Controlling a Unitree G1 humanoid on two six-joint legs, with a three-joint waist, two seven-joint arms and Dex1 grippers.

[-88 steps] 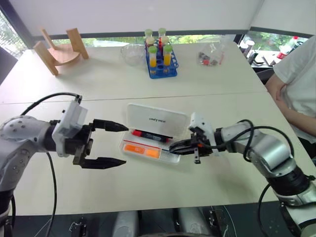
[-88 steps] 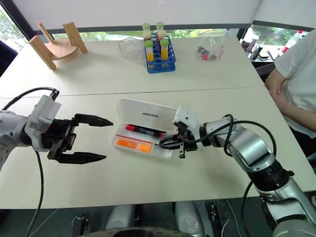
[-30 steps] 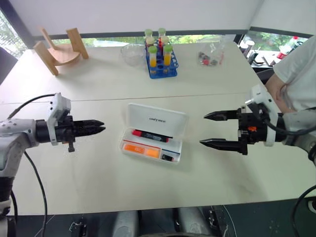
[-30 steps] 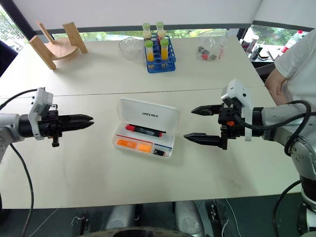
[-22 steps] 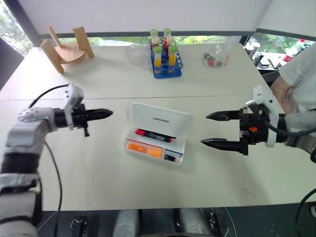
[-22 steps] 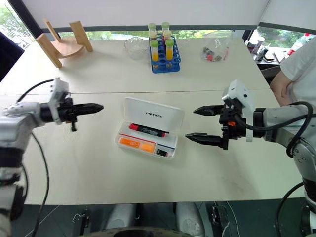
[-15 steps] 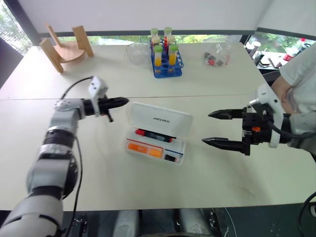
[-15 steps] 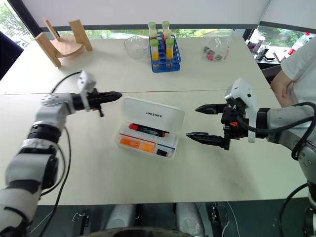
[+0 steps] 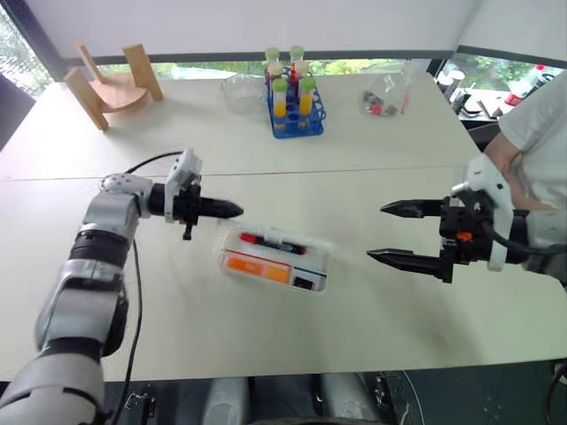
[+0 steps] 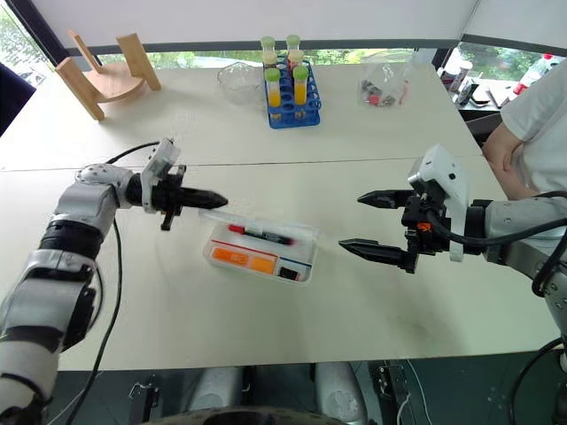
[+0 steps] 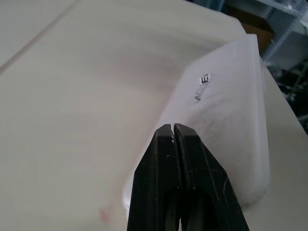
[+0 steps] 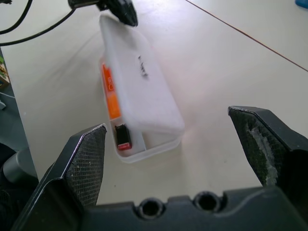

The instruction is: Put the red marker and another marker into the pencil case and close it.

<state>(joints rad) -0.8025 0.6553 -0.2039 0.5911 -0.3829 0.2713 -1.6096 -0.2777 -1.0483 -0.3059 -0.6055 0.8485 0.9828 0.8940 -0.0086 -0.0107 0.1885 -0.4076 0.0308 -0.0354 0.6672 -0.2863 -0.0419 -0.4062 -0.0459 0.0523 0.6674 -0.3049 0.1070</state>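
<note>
1. Count on the bench (image 9: 372, 133): one case (image 10: 259, 248), one red marker (image 10: 257, 234), one orange marker (image 10: 236, 258), one blue rack (image 9: 294, 108), one clear bowl (image 9: 242, 91), one clear bag (image 9: 383, 92), one wooden stand (image 9: 106, 78).
2. The case sits mid-bench, at about 12 o'clock from the robot. Its lid is tipped partway down over the tray, not flat shut.
3. Inside the case: the red marker along the far side, the orange marker along the near side, plus a small black and red bit (image 12: 122, 136) in the end compartment.
4. Left tool (image 10: 216, 200): fingers pressed tight together, holding nothing. Its tip is right at the lid's far left corner, roughly 10 o'clock from the case; can't tell if it's actually touching.
5. Right tool (image 9: 403, 232): spread wide, empty, hovering at 3 o'clock from the case and well apart from it.
6. The rack at 12 o'clock, far side, holds four green-capped tubes (image 9: 306, 95), some with orange liquid.
7. The bag has small dark and red bits in it. The bowl looks empty.
8. A person in a white shirt (image 9: 542, 115) is at the bench's right edge, 2 o'clock.
</note>
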